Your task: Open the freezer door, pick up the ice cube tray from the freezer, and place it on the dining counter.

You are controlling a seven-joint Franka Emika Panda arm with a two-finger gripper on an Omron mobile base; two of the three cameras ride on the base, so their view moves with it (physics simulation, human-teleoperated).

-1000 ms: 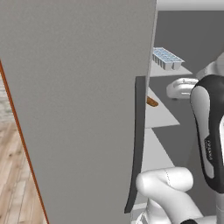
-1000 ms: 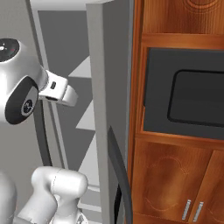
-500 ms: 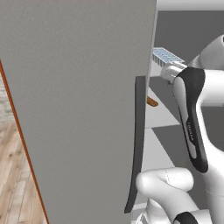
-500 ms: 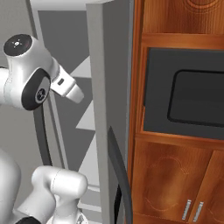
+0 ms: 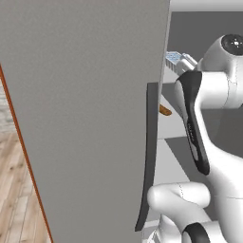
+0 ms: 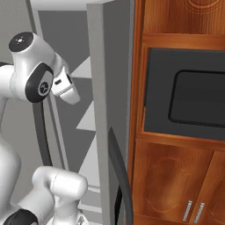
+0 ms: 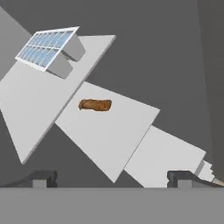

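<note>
Hand view: gripper (image 7: 113,177) jaws wide open, holding nothing, well short of the tray (image 7: 49,48). Tray sits on the top white shelf (image 7: 39,109) in the freezer (image 7: 153,57); brown item (image 7: 95,105) on the shelf below. Door (image 5: 85,118) swung open.

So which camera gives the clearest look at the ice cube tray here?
The hand view: the ice cube tray lies whole on a white shelf, its grid of cells plain. The left base view catches a corner of it between the freezer door and the arm.
</note>
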